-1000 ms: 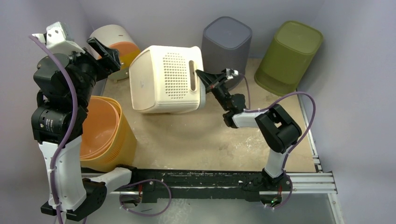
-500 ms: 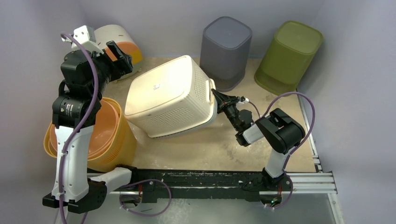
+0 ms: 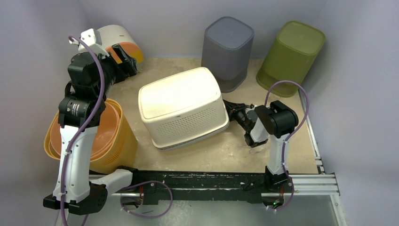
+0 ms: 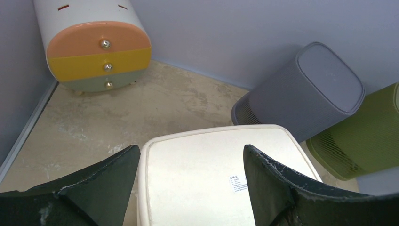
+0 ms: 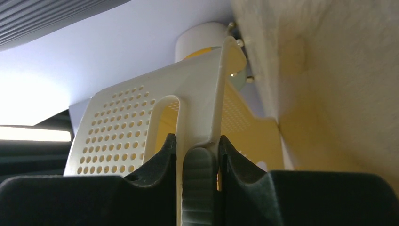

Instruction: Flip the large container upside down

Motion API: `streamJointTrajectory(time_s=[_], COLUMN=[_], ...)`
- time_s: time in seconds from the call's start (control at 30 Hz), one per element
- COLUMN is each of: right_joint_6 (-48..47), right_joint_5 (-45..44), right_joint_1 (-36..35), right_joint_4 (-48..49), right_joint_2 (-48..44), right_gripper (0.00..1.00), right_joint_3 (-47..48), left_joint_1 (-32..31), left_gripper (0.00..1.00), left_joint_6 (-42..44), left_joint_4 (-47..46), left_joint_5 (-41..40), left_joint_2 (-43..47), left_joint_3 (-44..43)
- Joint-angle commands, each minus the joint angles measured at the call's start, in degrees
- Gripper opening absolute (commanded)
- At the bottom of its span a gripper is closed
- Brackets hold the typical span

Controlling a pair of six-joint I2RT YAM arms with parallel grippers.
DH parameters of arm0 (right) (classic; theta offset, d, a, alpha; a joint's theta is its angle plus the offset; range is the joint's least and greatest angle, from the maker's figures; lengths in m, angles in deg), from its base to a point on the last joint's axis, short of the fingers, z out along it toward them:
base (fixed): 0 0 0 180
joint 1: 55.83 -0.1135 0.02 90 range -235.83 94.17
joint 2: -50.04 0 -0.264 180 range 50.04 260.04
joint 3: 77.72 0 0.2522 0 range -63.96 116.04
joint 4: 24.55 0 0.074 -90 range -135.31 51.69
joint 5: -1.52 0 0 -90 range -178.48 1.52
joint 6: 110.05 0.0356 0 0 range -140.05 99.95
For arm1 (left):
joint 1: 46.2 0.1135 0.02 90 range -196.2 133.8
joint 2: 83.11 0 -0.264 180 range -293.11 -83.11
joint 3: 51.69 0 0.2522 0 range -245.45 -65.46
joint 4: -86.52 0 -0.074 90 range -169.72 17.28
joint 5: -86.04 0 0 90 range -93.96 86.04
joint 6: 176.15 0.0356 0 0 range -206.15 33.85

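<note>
The large white perforated container point(image 3: 181, 106) lies bottom-up in the middle of the table, its flat base on top and its rim near the tabletop. My right gripper point(image 3: 231, 109) is shut on its rim at the right side; in the right wrist view the jaws pinch the rim and grey handle grip point(image 5: 198, 155). My left gripper point(image 3: 123, 59) is open and empty, raised at the far left above the container's left end; the container's base with a small sticker shows below it point(image 4: 207, 174).
An orange bin point(image 3: 101, 141) stands at the near left under the left arm. A white drawer unit point(image 3: 117, 40) lies at the far left. A grey bin point(image 3: 228, 44) and a green bin point(image 3: 291, 54) stand upside down at the back.
The container has rotated from lying on its side to bottom-up and come down toward the table, carried by my right gripper. My left arm came down a little, its gripper empty.
</note>
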Motion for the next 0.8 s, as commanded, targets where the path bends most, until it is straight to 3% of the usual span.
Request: streamJointTrajectory(time_s=[0.0,0.2,0.5,0.6,0.63,0.67,0.77], right_joint_6=[-16.91,-26.03,-46.90,-51.85,-53.35,-54.66,-58.78], right_joint_5=[9.96,14.82,18.20,17.71,17.15,16.76,15.88], right_joint_1=[1.89,6.64,10.51,10.54,10.54,10.54,10.54], right_joint_4=[12.21,3.69,-23.84,-31.41,-33.71,-35.96,-42.12], right_joint_2=[2.47,1.15,-7.62,-9.49,-10.11,-10.71,-12.22], right_gripper=[0.03,0.08,0.23,0.33,0.43,0.47,0.49], right_joint_3=[-0.78,1.04,6.86,9.31,10.00,10.73,12.88], left_joint_1=[-0.10,-0.11,-0.11,-0.11,-0.11,-0.11,-0.11], left_gripper=[0.77,0.77,0.77,0.77,0.77,0.77,0.77], left_joint_6=[-0.27,-0.16,0.07,0.07,0.07,0.04,-0.01], left_joint_4=[-2.51,-2.41,-2.65,-2.88,-3.05,-3.22,-3.57], left_joint_5=[0.44,0.66,0.46,0.53,0.59,0.63,0.65], left_joint_2=[1.10,1.12,1.13,1.05,0.97,0.89,0.61], left_joint_3=[0.78,1.82,3.51,3.78,3.87,3.89,3.75])
